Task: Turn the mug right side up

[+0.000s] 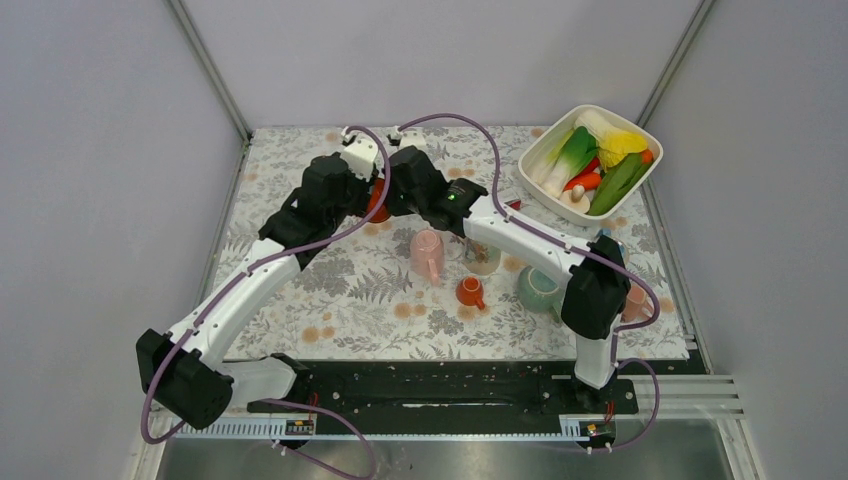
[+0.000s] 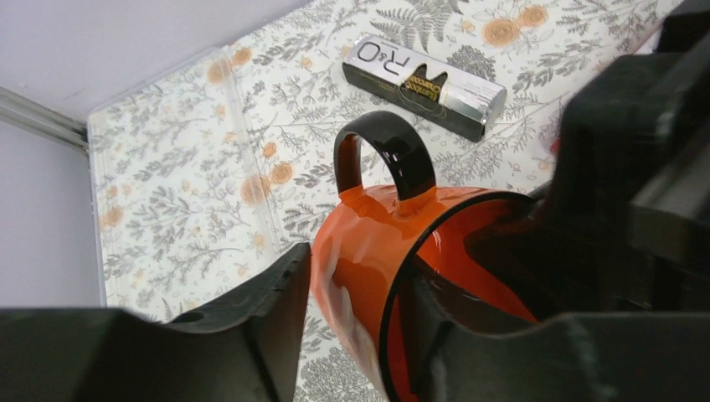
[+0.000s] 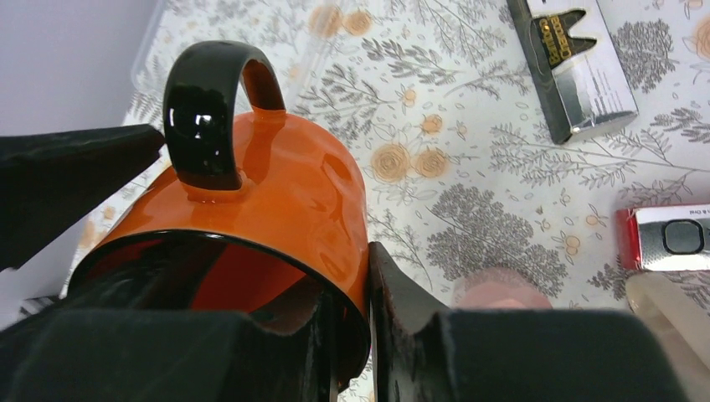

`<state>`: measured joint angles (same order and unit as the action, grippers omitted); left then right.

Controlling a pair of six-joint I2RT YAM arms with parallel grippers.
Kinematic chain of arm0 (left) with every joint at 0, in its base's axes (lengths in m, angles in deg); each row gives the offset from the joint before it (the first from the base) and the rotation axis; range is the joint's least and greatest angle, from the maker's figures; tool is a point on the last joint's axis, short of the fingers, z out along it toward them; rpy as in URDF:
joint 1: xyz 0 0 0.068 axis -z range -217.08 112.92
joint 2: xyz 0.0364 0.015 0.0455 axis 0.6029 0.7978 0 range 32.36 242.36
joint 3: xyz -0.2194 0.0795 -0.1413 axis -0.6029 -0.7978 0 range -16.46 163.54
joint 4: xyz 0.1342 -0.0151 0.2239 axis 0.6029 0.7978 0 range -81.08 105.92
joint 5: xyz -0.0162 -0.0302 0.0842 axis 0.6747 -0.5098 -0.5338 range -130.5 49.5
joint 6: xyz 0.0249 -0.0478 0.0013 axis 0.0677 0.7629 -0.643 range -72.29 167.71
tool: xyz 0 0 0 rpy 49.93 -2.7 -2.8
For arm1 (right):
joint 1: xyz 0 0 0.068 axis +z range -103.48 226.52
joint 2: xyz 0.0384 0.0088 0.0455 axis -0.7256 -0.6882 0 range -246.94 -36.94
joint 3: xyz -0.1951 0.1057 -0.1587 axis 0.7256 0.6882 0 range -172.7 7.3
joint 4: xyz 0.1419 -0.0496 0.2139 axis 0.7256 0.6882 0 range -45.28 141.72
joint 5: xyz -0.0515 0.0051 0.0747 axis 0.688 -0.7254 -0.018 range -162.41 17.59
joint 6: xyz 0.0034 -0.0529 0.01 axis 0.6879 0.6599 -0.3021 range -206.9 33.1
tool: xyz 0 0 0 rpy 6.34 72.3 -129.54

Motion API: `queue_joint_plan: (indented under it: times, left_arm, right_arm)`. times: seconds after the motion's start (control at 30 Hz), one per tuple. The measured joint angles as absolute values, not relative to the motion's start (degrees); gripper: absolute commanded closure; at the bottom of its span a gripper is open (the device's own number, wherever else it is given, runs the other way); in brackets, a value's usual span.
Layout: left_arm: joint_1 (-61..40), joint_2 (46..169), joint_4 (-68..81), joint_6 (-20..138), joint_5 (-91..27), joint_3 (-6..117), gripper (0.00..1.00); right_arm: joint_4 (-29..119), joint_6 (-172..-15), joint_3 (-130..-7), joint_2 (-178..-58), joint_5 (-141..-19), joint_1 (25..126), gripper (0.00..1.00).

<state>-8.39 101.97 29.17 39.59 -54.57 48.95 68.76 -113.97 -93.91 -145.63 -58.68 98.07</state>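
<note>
One orange mug point(image 1: 377, 198) is held tilted over the counter point(image 1: 300, 300), to the left of the white tub point(image 1: 590, 160). Its rim wall is pinched by the right tool point(image 3: 360, 322), and the left tool is open around it, each with one finger inside and one outside. Its one black handle is turned upward.

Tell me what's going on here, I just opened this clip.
Both arms are at the orange mug, toward the far side of the table. The right gripper pinches its wall and the left gripper is open around it, each with one of the fingers inside the rim and one outside. The mug is tipped on its side with its black handle up, so it is not yet upright. The other cups closer to the arm bases are not being handled.
</note>
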Motion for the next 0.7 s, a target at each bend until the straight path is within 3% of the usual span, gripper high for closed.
queue_joint_plan:
  times: [0.1,0.27,0.37,0.43,0.7]
  left_arm:
    - [-8.56,101.97,28.23,39.13,-54.76,48.88,0.5]
    - [-8.5,101.97,24.93,37.38,-56.86,48.51,1.0]
    - [-7.93,102.36,24.73,33.95,-59.97,47.35,1.0]
    - [-7.82,102.4,24.71,33.49,-60.07,47.11,1.0]
    - [-17.85,107.95,28.23,33.71,-53.06,49.26,1.0]
  right_arm:
    - [67.47,-114.19,-93.91,-144.64,-58.94,98.09,1.0]
    - [66.05,-115.04,-93.91,-143.95,-58.89,98.37,1.0]
    - [65.87,-115.46,-93.87,-143.95,-57.43,99.33,0.98]
    - [66.07,-115.65,-93.52,-144.01,-57.6,99.25,0.7]
    - [61.81,-116.2,-92.99,-142.28,-63.59,95.53,0.02]
